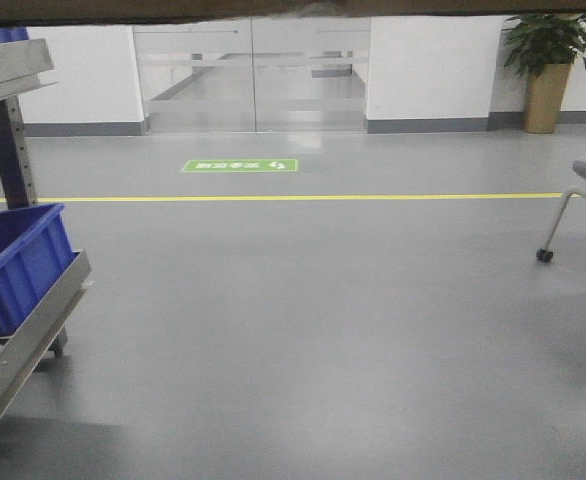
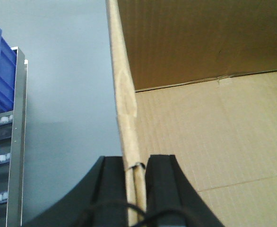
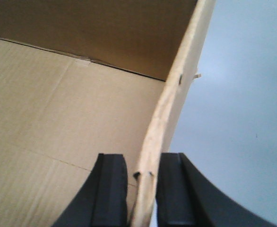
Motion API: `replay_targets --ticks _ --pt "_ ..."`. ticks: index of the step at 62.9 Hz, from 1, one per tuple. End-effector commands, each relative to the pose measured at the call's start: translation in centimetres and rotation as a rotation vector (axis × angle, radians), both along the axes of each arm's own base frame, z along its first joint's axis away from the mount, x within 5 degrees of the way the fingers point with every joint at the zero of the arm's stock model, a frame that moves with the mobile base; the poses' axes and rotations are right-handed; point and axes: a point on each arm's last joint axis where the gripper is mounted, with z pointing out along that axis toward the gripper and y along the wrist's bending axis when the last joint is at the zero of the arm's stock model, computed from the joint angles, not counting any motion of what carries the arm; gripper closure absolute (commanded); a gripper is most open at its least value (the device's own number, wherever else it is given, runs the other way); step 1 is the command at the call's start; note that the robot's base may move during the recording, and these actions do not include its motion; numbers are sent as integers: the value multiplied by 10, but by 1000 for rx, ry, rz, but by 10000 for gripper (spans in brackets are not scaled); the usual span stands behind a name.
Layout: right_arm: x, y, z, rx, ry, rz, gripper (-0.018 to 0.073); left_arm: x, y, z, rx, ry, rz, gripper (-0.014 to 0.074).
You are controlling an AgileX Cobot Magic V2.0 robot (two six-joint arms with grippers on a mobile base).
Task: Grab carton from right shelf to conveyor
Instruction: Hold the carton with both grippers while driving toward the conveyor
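The carton (image 2: 214, 132) is an open brown corrugated box, and I look down into it from both wrist views. My left gripper (image 2: 135, 177) is shut on its left wall, with one black finger inside and one outside. My right gripper (image 3: 144, 179) is shut on its right wall (image 3: 176, 94) in the same way. Grey floor shows beyond both walls, so the carton is held off the ground. Its dark edge (image 1: 273, 8) runs along the top of the front view. The right shelf with its mirror-like rail and the conveyor are out of view.
A grey metal rack (image 1: 28, 330) holding a blue bin (image 1: 13, 265) stands at the left. It also shows in the left wrist view (image 2: 18, 142). A chair leg with a caster (image 1: 545, 255) is at the right, and a potted plant (image 1: 548, 70) stands far right. A yellow floor line (image 1: 293, 197) crosses ahead of glass doors.
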Motion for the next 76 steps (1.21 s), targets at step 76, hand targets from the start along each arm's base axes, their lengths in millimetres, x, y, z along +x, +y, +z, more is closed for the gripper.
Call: replay_targets --ticks 76 --pt "-3 1 7 29 -49 26 627 -1 -2 6 -14 -59 -20 613"
